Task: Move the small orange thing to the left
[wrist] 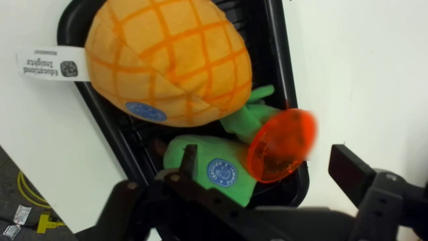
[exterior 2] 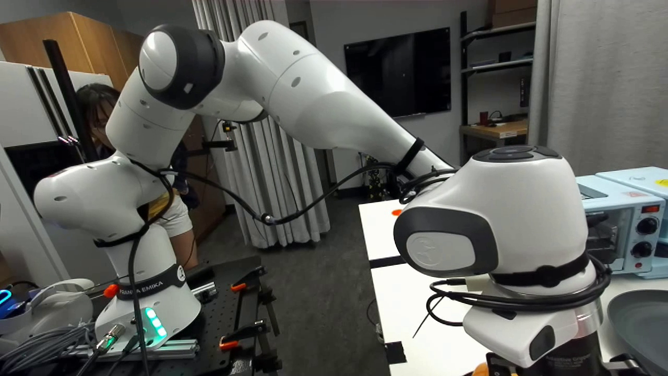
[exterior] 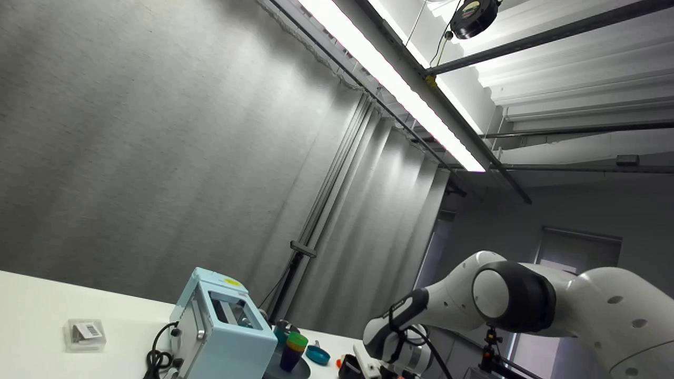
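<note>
The small orange thing is a translucent orange-red round cup or lid in the wrist view, tilted and partly blurred. It overlaps the right edge of a black tray and the green plush piece in it. I cannot tell whether it rests on them. My gripper is open, with one finger on each side of the orange thing and a gap to both. In an exterior view the gripper body is cut off by the bottom edge, and its fingers are out of view there.
A plush pineapple with a white label lies in the tray. An orange spot lies farther along the white table. A light blue toaster oven, a grey plate and stacked coloured cups stand nearby.
</note>
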Controlling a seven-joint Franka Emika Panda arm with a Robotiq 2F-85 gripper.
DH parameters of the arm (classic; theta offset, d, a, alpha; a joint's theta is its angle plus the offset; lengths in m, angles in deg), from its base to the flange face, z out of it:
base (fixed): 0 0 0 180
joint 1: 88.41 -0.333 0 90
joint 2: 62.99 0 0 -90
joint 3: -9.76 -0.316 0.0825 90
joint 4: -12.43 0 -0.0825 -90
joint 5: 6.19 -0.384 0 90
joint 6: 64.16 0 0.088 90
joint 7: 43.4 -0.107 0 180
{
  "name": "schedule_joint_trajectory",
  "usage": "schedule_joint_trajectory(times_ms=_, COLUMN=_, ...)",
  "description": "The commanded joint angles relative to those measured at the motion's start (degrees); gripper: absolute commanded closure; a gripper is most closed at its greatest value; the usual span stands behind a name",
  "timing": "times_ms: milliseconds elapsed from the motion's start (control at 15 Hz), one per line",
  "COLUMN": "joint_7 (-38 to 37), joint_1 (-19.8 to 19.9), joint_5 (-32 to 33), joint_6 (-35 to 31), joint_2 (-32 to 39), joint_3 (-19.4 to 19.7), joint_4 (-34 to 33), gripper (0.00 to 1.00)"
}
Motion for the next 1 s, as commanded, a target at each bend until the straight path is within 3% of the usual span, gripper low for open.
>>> schedule_joint_trajectory(times_ms=0, joint_7=-0.07, joint_1=0.69, joint_5=0.38, joint_6=-0.02, joint_2=2.57, joint_3=0.26, joint_4=-4.11, gripper=0.00)
schedule_joint_trajectory(times_ms=800, joint_7=0.11, joint_1=0.99, joint_5=0.72, joint_6=-0.28, joint_2=6.69, joint_3=0.39, joint_4=-7.73, gripper=0.01)
schedule_joint_trajectory(times_ms=867, joint_7=0.02, joint_1=1.00, joint_5=0.81, joint_6=-0.19, joint_2=6.98, joint_3=0.54, joint_4=-8.14, gripper=0.25)
schedule_joint_trajectory(times_ms=933, joint_7=0.23, joint_1=1.01, joint_5=1.04, joint_6=-0.07, joint_2=7.21, joint_3=0.65, joint_4=-8.46, gripper=0.26)
